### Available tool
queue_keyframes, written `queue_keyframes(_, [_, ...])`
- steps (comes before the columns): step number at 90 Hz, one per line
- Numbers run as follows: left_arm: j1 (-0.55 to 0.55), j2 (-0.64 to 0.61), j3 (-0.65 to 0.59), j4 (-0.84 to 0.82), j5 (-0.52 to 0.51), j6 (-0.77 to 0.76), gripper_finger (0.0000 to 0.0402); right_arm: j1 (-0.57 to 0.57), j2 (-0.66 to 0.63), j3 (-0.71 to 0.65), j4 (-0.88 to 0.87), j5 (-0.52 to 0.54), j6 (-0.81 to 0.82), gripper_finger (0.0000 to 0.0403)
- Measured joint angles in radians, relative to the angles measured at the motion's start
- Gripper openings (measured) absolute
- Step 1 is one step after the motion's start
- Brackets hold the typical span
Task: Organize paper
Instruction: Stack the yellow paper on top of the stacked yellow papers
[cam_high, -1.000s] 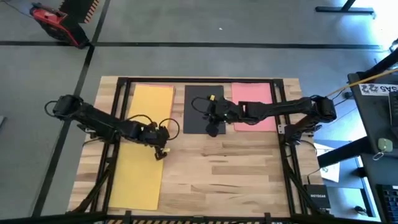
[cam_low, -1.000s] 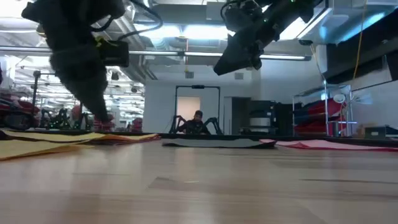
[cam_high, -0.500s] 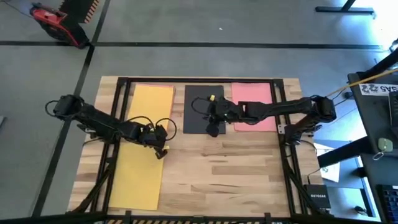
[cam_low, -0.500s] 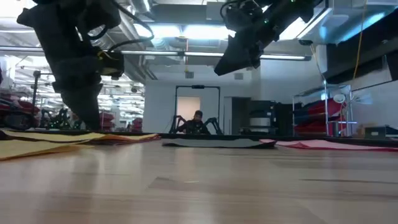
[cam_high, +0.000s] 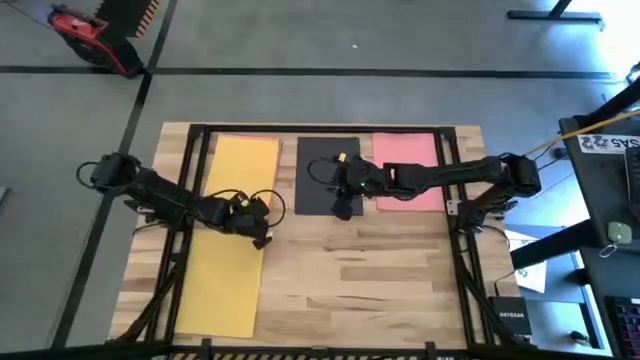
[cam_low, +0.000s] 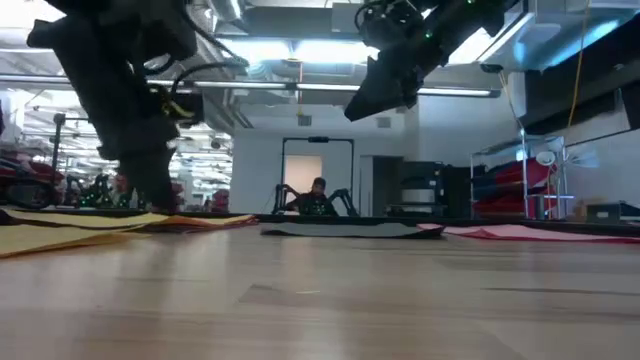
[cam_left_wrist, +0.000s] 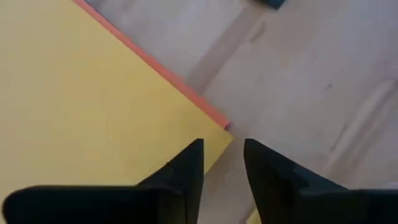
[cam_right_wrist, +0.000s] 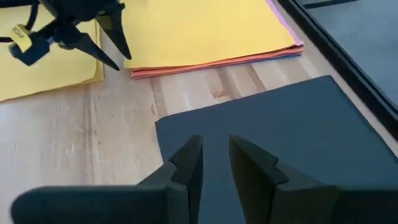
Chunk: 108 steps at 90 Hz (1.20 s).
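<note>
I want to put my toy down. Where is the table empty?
Bare wood table fills the near half, right of the near yellow sheet. The far strip is crowded: yellow stack, black sheet, pink sheet, both arms.

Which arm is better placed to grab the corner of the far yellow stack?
Left. The left gripper sits low at the near corner of the yellow stack, fingers open. The right gripper hangs raised over the black sheet, open and farther off.

Three paper lots along the worktop's (cam_high: 360, 290) far edge: stack (cam_high: 243, 160) left, single sheet (cam_high: 322, 165) middle, another (cam_high: 408, 155) right; fourth sheet (cam_high: 222, 285) before the stack.
</note>
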Motion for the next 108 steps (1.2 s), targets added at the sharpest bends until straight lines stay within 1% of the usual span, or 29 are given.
queue_keyframes(23, [0.0, 0.063, 0.0, 0.002, -0.016, 0.002, 0.0102, 0.0, 0.001, 0.0, 0.001, 0.0, -0.001, 0.0069])
queue_keyframes(33, [0.005, 0.067, 0.0, 0.003, -0.017, 0.038, 0.0097, 0.0, 0.004, 0.0, 0.0, 0.0, -0.001, 0.0069])
queue_keyframes(41, [0.008, 0.067, 0.004, -0.014, -0.015, 0.043, 0.0074, 0.0, 0.004, 0.0, 0.003, 0.0, -0.001, 0.0069])
queue_keyframes(50, [0.011, 0.068, 0.022, -0.082, 0.005, 0.036, 0.0022, 0.0, 0.004, 0.0, 0.0, 0.0, -0.001, 0.0069])
queue_keyframes(53, [0.012, 0.068, 0.032, -0.096, 0.019, 0.035, 0.0012, 0.0, 0.004, 0.0, 0.002, 0.001, -0.001, 0.0069])
queue_keyframes(64, [0.01, 0.069, 0.093, -0.133, 0.051, 0.035, 0.0002, 0.0, 0.004, 0.0, 0.0, 0.0, -0.001, 0.0069])
queue_keyframes(84, [-0.011, 0.068, 0.235, -0.231, 0.057, 0.053, 0.0, 0.0, 0.004, 0.0, 0.001, 0.0, -0.005, 0.0069])
queue_keyframes(99, [-0.041, 0.067, 0.326, -0.353, 0.066, 0.053, 0.0, 0.0, 0.004, 0.0, 0.002, -0.001, -0.04, 0.0069])
queue_keyframes(108, [-0.064, 0.041, 0.394, -0.429, 0.076, 0.087, 0.0, 0.0, 0.004, 0.0, 0.004, -0.01, -0.069, 0.0069])
